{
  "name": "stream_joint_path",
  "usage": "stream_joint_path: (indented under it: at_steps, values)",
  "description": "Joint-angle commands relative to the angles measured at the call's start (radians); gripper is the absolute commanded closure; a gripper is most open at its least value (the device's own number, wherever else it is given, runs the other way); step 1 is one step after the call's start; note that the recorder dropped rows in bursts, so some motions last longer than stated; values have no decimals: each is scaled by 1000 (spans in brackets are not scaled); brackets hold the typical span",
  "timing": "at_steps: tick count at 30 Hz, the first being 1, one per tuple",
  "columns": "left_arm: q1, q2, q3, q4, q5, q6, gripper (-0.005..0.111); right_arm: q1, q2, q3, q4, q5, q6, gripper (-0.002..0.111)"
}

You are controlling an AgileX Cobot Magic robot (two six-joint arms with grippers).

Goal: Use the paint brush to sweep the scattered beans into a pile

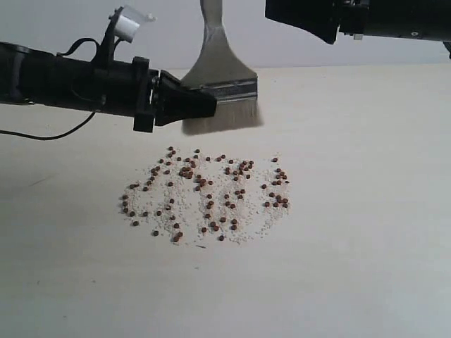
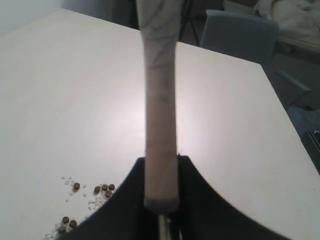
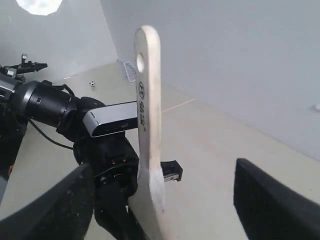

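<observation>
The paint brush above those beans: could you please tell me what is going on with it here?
The left gripper holds the paint brush upright, clamped near its ferrule, bristles down in the air well above the beans. The bristles do not touch the table. The beans and pale grit lie spread in a loose patch, not yet swept into a pile. The right gripper hangs open, raised off to the side, holding nothing.

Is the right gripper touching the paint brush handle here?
Apart. The right wrist view shows the right gripper open, its fingers standing clear on either side of the paint brush handle; the left gripper holds the brush.
</observation>
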Motion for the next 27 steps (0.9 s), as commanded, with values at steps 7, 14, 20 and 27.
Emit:
stream_joint_path:
  at_steps: [7, 14, 20, 27]
  values:
    - [-70, -3, -1, 43, 9, 48, 107, 67, -6, -6, 13, -18, -97, 37]
    - [-82, -3, -1, 32, 9, 65, 107, 67, -6, -6, 13, -17, -91, 37]
    - [-82, -3, -1, 32, 9, 65, 107, 67, -6, -6, 13, 12, -95, 37]
    - [-82, -3, -1, 36, 9, 65, 107, 67, 31, -61, 13, 20, 25, 39]
